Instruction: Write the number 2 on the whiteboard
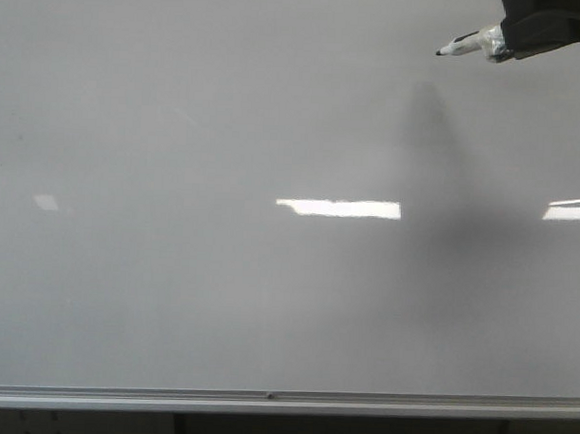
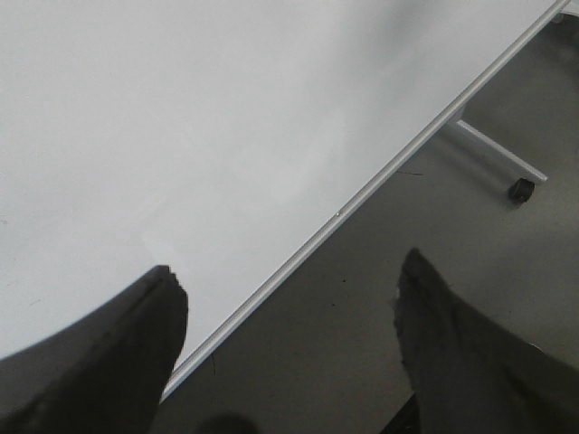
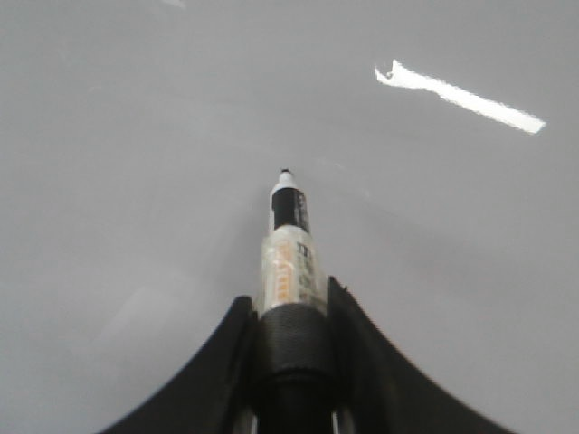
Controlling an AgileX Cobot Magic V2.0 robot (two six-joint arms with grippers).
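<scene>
The whiteboard (image 1: 226,129) fills nearly the whole front view, glossy grey-white with a silver rail (image 1: 264,401) along its lower edge. No number 2 shows on it. My right gripper (image 1: 511,39) enters at the top right, shut on a black-tipped marker (image 1: 463,45) that points left; its shadow falls on the board below. In the right wrist view the marker (image 3: 291,235) sticks out between the two fingers (image 3: 289,303), its tip close to the bare whiteboard (image 3: 136,136). My left gripper (image 2: 289,280) is open and empty, over the whiteboard's (image 2: 181,117) rail (image 2: 380,176).
Bright rectangular light reflections (image 1: 340,208) lie across the board's middle and right edge (image 1: 569,209). In the left wrist view the grey floor (image 2: 362,316) and the board stand's wheeled foot (image 2: 520,188) show beyond the rail.
</scene>
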